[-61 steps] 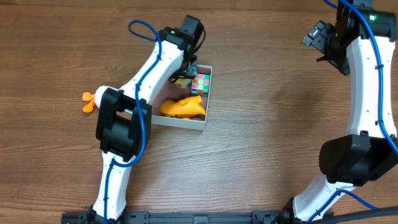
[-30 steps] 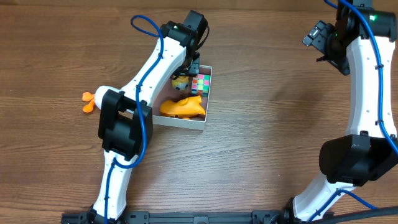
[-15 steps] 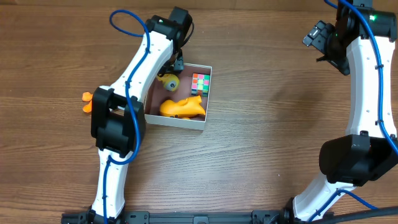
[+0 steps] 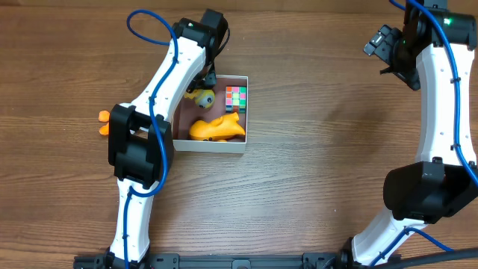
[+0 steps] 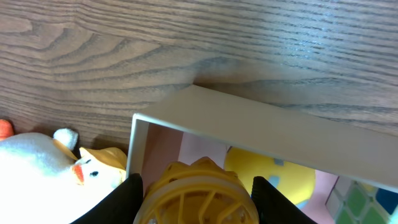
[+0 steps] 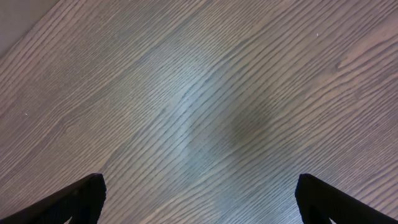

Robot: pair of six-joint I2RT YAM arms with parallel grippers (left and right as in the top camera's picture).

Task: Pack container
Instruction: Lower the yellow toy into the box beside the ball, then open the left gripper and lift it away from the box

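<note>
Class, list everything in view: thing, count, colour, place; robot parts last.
table: one, brown, under everything
container: one, white and pinkish, left of centre
cube: one, multicoloured, in the container
round toy: one, yellow, in the container
long toy: one, orange, in the container
ribbed toy: one, yellow, inside the left pincer
duck-like toy: one, white, outside the container
duck-like toy's feet: two, orange, beside left arm
left pincer: one, black, at container wall, grip unclear
right pincer: one, black, open over bare table
</note>
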